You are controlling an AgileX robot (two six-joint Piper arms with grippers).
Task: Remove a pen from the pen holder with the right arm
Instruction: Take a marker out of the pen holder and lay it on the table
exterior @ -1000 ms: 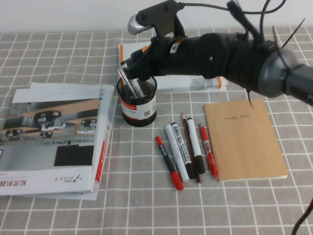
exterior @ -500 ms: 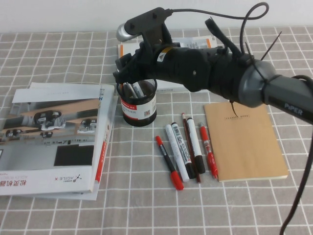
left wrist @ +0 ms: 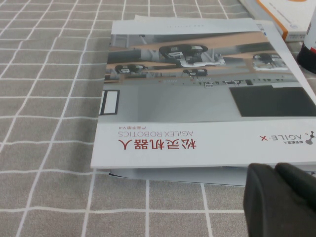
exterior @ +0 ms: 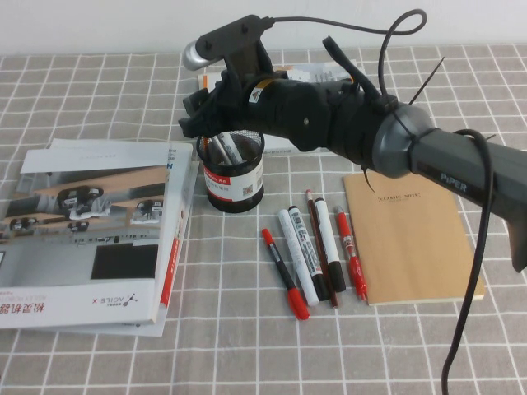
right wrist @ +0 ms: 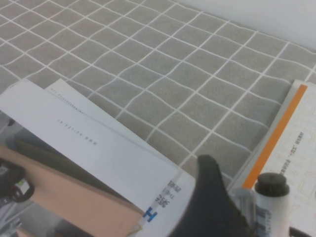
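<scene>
The right gripper (exterior: 212, 136) hangs at the mouth of the pen holder (exterior: 235, 185) — jaws spread wide.
Nearest, the left gripper (left wrist: 275, 180) shows blunt black fingers pressed together by a glossy brochure (exterior: 82, 239). Six slim pens (exterior: 298, 259) lie in a row on the checked cloth (exterior: 247, 346) beside a matte tan notebook (exterior: 412, 234). Farther back stands the black mesh cylinder, where a round-capped marker (right wrist: 270, 205) sits just beside one finger — not pinched.

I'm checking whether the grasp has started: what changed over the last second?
The right pincer slid toward the robot's left across the pen holder, now at its left rim, open; no pen is gripped or lifted. The pens on the table, notebook and booklet stayed put; the left pincer hangs by the booklet's edge.
</scene>
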